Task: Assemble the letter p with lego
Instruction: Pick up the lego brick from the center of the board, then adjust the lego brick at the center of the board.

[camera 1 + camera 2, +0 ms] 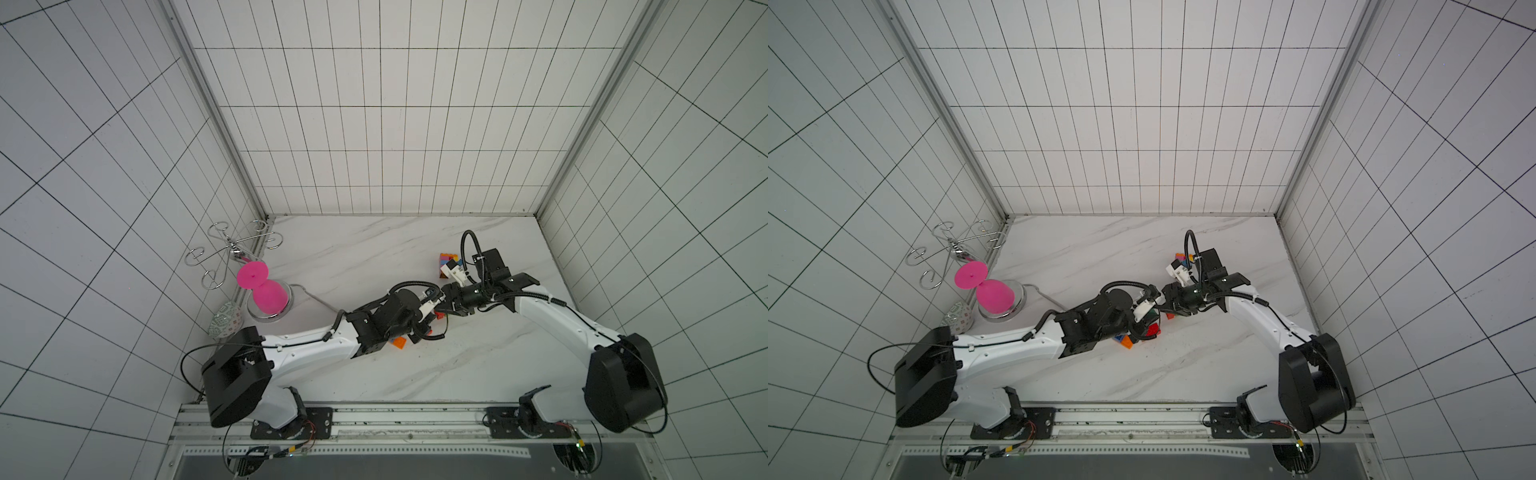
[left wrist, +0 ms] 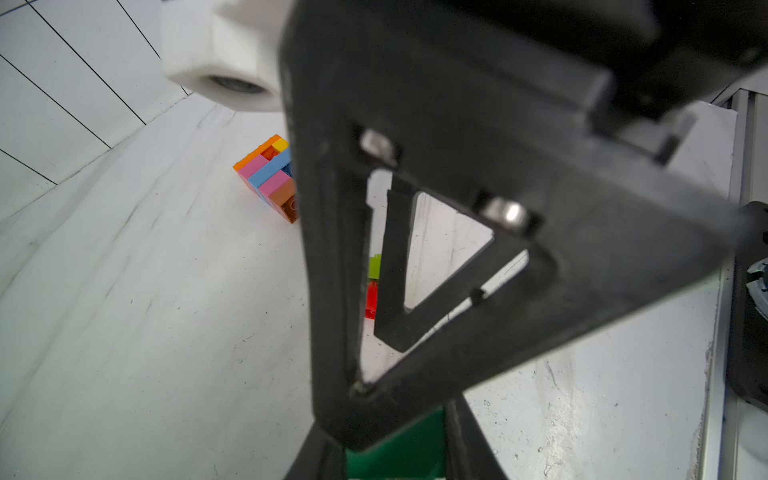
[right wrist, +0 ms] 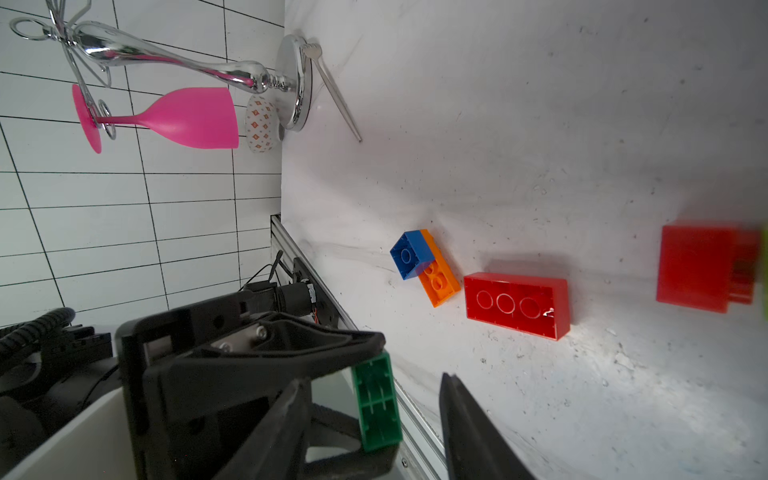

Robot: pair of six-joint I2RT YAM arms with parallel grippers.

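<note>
My left gripper (image 2: 395, 457) is shut on a green lego brick (image 2: 399, 453), held well above the table's middle. My right gripper (image 3: 376, 380) faces it, open, with its two fingers on either side of the green brick (image 3: 376, 401) and a gap on each side. In both top views the two grippers meet tip to tip (image 1: 438, 307) (image 1: 1158, 309). A joined block of pink, blue, orange and yellow lego (image 1: 451, 262) (image 2: 270, 174) lies behind them. Loose on the table are a red brick (image 3: 515, 305), a blue brick on an orange one (image 3: 419, 257) and another red piece (image 3: 698, 266).
A pink cup (image 1: 266, 291) hangs upside down from a chrome rack (image 1: 232, 249) at the back left. A patterned ball (image 1: 226, 324) and a fork (image 3: 336, 95) lie by the rack's base. A metal rail (image 1: 374, 415) runs along the table's front edge.
</note>
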